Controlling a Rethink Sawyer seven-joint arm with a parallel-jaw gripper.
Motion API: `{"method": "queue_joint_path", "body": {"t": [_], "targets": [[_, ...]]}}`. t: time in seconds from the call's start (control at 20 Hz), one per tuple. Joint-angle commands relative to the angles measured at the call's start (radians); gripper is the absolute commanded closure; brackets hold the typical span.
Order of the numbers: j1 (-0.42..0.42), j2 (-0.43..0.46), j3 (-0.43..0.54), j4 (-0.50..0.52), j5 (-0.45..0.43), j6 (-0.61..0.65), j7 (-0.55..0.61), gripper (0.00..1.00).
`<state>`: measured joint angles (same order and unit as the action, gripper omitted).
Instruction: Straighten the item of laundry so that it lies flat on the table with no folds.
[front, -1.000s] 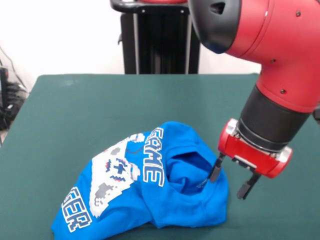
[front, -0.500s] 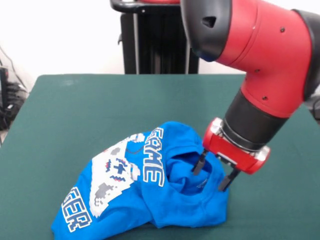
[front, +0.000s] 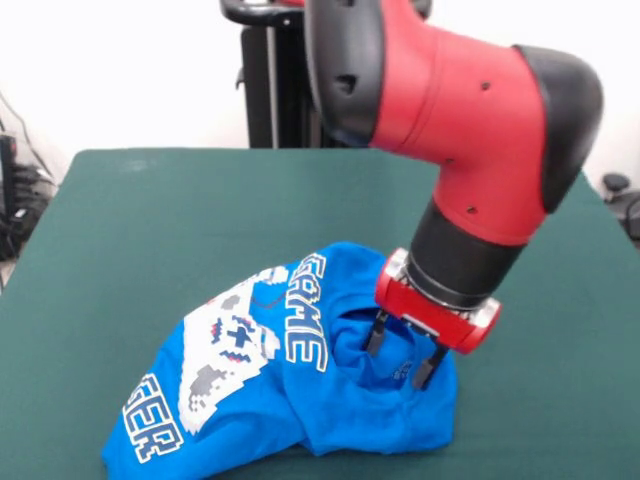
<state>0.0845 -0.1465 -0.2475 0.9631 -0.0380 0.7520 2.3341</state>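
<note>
The item of laundry (front: 270, 390), a bright blue T-shirt with a white pixel print and white lettering, lies bunched and folded on the dark green table (front: 180, 220) near its front edge. Its right part is heaped into a hollow of folds. My gripper (front: 398, 361) hangs over that hollow, open, both fingertips low over the blue cloth and holding nothing. Whether the tips touch the fabric is not clear.
The red and black arm (front: 470, 130) slants down from the top across the table's right half. A black stand (front: 300, 80) rises behind the table's far edge. Cables (front: 20, 200) lie off the left edge.
The gripper has moved left, from beside the shirt's right edge to over its folded hollow. It has stayed open. The shirt has not shifted.
</note>
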Motion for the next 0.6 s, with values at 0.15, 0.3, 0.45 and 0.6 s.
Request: {"method": "queue_joint_path", "body": {"t": [0.15,0.3,0.45,0.6], "targets": [[-0.087,-0.024,0.313,0.205,0.038,-0.068,-0.145,0.00],[-0.100,-0.033,0.349,0.212,0.036,-0.051,-0.136,0.00],[-0.108,-0.040,0.372,0.210,0.027,-0.022,-0.128,0.00],[-0.114,-0.047,0.385,0.204,0.017,0.017,-0.126,0.00]]}}
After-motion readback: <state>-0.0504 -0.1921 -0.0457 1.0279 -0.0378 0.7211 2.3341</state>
